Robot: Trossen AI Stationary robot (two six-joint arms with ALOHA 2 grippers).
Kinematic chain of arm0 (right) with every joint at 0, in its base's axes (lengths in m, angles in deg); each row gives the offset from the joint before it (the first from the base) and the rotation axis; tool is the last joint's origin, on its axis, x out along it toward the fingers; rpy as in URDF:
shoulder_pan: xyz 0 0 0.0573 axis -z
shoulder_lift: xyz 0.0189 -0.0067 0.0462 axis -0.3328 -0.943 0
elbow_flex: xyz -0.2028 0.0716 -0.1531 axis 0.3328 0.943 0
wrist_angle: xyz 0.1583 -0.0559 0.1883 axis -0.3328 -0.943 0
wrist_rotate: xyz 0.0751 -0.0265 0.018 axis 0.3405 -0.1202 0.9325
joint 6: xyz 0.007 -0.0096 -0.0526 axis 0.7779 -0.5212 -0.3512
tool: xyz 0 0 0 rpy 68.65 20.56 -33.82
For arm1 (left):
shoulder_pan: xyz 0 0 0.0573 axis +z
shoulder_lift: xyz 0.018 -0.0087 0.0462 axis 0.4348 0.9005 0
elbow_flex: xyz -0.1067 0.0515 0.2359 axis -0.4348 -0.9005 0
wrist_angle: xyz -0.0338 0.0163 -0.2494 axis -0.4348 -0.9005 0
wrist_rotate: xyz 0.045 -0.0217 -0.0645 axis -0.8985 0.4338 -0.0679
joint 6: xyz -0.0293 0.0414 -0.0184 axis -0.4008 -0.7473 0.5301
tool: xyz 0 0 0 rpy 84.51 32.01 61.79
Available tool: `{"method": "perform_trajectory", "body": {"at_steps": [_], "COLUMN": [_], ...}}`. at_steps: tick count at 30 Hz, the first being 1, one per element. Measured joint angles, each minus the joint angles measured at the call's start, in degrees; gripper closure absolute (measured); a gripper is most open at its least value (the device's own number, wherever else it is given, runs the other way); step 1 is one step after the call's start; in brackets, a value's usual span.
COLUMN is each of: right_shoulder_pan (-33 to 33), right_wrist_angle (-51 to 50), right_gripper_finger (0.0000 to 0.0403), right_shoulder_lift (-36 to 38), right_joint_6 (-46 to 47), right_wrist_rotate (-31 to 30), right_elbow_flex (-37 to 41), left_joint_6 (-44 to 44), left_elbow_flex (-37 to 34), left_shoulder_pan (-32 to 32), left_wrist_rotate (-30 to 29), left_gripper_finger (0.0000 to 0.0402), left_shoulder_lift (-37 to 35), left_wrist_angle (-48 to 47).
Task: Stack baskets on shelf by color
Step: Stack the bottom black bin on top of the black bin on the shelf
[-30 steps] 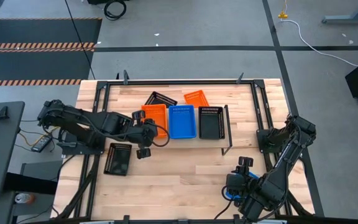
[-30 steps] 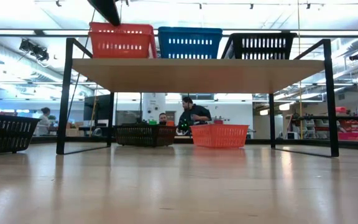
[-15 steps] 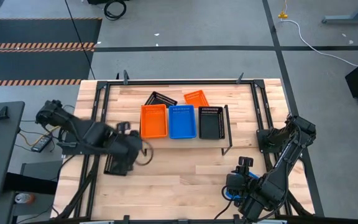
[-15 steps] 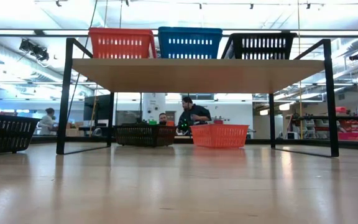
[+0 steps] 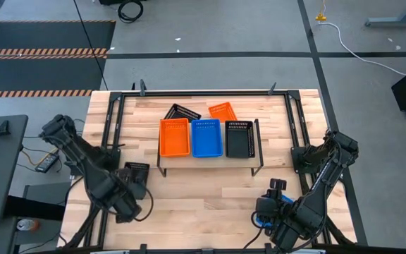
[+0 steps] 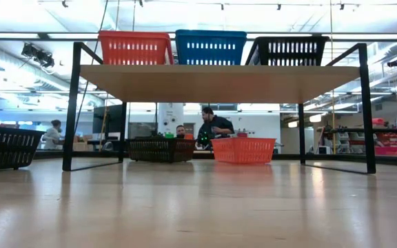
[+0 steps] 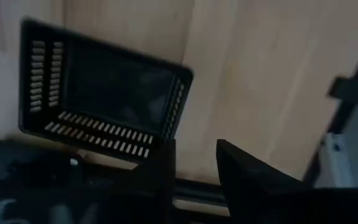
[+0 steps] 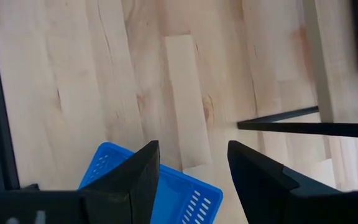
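Note:
The shelf (image 5: 207, 159) (image 6: 219, 81) carries an orange basket (image 5: 175, 137) (image 6: 135, 47), a blue basket (image 5: 206, 137) (image 6: 210, 47) and a black basket (image 5: 239, 138) (image 6: 286, 50) side by side on their bottoms. Behind it, a black basket (image 5: 182, 111) and an orange basket (image 5: 223, 110) lie on the table. Another black basket (image 5: 135, 169) (image 7: 104, 99) lies left of the shelf. My left gripper (image 5: 134, 192) (image 7: 194, 165) hovers open over that basket's near end. My right gripper (image 5: 276, 189) (image 8: 191, 171) is open at the near right, above a blue basket (image 8: 157, 186) (image 5: 259, 220).
Black rails (image 5: 111, 134) run along the tabletop's sides and far edge. Bare planks (image 5: 210, 190) stretch between the shelf and the near edge. In the low view, people (image 6: 212, 127) are in the room beyond the table.
My left arm has pulled away from the orange basket on the shelf and swung toward the table's near left corner, ending above the black basket. The orange basket stays on the shelf.

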Motion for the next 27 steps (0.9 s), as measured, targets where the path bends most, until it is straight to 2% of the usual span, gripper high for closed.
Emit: {"method": "perform_trajectory", "body": {"at_steps": [9,15,19,22,24,27], "right_shoulder_pan": [-0.4,-0.9,-0.9,-0.9,-0.9,-0.9], "right_wrist_angle": [1.7,1.7,1.7,1.7,1.7,1.7], "right_gripper_finger": [0.0206,0.0206,0.0206,0.0206,0.0206,0.0206], "right_shoulder_lift": [0.0,0.0,0.0,0.0,0.0,0.0], "right_joint_6": [1.4,1.5,1.5,1.5,1.5,1.5], "right_wrist_rotate": [0.1,0.2,0.2,0.2,0.2,0.2], "right_elbow_flex": [0.0,0.0,0.0,0.0,0.0,0.0], "left_joint_6": [0.9,2.6,2.7,2.8,2.8,2.8], "left_elbow_flex": [-13.9,-22.3,-26.6,-29.0,-29.3,-29.0], "left_shoulder_pan": [-1.2,-1.2,-1.2,-1.2,-1.2,-1.2], "left_wrist_rotate": [0.7,2.4,2.4,2.4,2.4,3.0], "left_gripper_finger": [0.0180,0.0154,0.0155,0.0171,0.0195,0.0255], "left_shoulder_lift": [0.0,0.0,0.0,0.0,0.0,0.0], "left_wrist_angle": [14.4,19.1,26.6,31.8,31.9,30.8]}}
